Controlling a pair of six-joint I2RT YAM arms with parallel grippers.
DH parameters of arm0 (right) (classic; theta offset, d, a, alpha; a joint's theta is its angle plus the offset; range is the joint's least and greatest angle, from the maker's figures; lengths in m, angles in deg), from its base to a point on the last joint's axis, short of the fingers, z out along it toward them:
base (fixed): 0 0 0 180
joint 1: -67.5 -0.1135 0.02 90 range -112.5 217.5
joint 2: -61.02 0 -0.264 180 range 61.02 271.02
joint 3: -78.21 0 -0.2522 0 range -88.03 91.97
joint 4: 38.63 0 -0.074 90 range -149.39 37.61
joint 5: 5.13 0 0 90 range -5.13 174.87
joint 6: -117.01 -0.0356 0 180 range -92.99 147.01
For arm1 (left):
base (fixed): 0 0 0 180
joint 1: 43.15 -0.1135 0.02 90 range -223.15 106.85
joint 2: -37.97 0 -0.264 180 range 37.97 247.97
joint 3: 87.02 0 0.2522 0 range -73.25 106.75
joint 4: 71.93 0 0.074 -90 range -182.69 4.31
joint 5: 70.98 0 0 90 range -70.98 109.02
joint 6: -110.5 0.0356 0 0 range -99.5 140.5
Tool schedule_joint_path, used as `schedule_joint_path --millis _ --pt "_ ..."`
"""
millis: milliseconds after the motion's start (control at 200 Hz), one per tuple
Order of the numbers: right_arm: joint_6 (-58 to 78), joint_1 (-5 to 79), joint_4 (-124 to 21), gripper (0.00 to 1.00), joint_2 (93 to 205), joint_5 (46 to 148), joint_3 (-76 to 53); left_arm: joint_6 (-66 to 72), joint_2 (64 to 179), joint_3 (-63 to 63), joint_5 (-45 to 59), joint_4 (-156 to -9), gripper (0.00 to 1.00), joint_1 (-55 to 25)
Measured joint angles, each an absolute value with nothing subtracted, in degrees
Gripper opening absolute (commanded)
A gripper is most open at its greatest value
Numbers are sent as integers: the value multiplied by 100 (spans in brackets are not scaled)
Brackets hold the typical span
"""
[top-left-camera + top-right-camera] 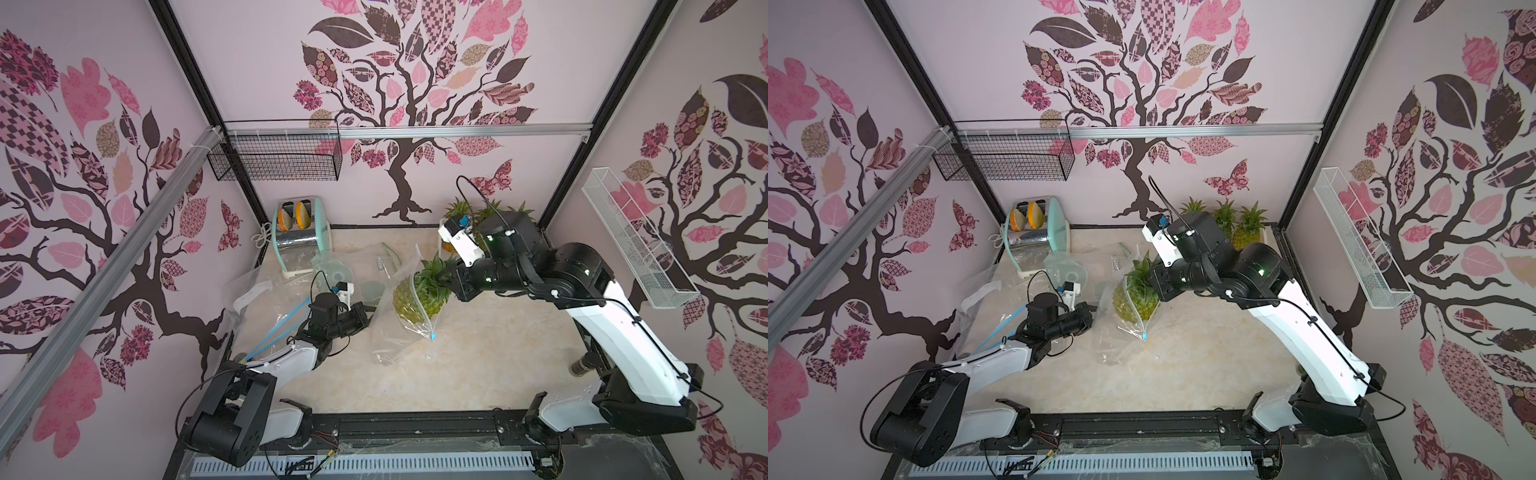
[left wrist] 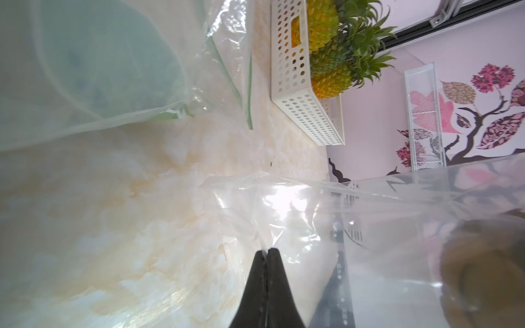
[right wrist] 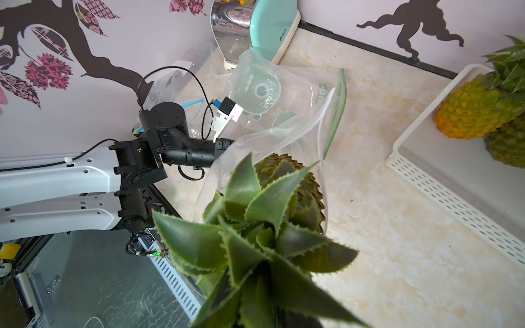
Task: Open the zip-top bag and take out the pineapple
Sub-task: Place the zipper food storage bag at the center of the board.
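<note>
The pineapple hangs in the air over the middle of the table, its body inside the clear zip-top bag. Its green crown sticks out of the bag's open mouth. My right gripper is shut on the crown; in the right wrist view the leaves hide its fingers. My left gripper is shut on a fold of the bag on the side away from the mouth. The blue zip slider hangs at the bag's near corner.
A white perforated basket with other pineapples stands at the back right. A mint toaster stands at the back left. More clear bags lie behind and left of my left arm. Wire baskets hang on the walls.
</note>
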State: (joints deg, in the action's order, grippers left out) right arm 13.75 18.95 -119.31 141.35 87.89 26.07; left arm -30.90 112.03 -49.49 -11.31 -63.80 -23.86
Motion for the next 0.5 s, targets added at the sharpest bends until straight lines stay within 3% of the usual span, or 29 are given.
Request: schedule_joint_path --millis 500 --pt "1237 1895 -11931 0 13735 8713 2607 -2635 10982 -4935 -556 -7245 0 -2371"
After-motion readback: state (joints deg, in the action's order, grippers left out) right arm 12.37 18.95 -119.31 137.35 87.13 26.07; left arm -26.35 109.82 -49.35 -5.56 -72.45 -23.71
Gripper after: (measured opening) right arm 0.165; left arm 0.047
